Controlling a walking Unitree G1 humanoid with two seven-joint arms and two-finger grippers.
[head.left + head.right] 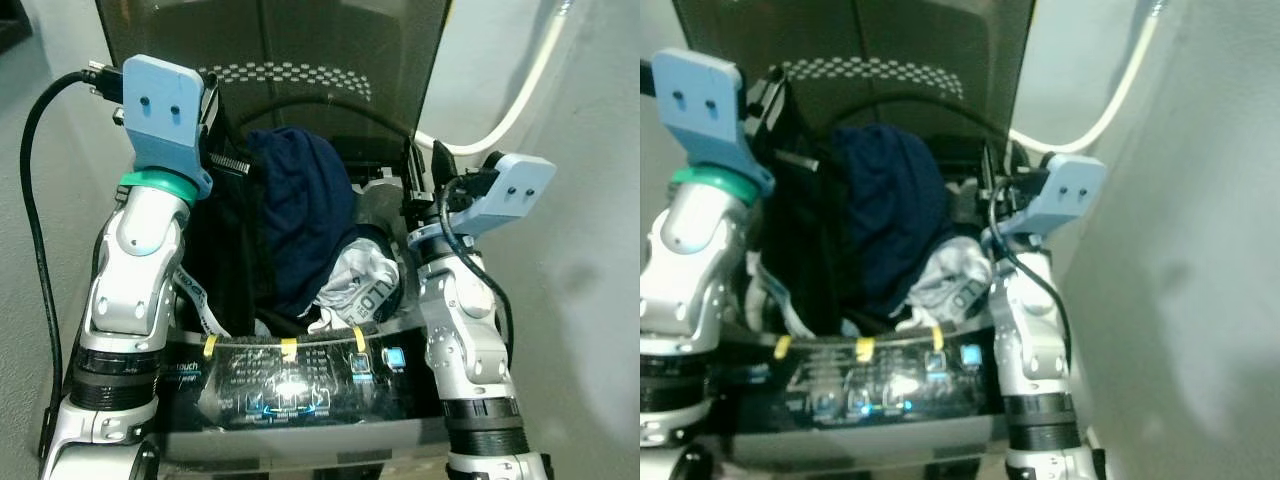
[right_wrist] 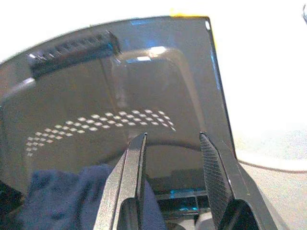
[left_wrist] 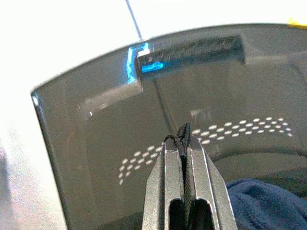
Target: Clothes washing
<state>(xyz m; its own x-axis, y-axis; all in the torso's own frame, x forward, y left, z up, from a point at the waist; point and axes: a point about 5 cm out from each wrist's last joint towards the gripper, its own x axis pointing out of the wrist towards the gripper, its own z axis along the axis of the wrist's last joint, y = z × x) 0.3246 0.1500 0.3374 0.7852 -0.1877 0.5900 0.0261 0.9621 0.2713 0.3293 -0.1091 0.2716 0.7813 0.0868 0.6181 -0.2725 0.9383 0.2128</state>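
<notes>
We take the washer tub (image 1: pixel 372 200) as landmark. Left hand (image 3: pixel 183 143), raised over its left rim, fingers pressed together pinching black garment (image 1: pixel 225 250), which hangs long-axis down into the tub. Navy garment (image 1: pixel 300 215) heaped mid-tub. Right hand (image 2: pixel 172 143), fingers spread, empty, at the right rim.

Not much readable here tbh. The white garment (image 1: pixel 362 287) in the tub has big dark letters on it, looks like "LLO" or similar. The washer's control panel (image 1: pixel 290 375) has small print at its left end, too blurry to make out.
</notes>
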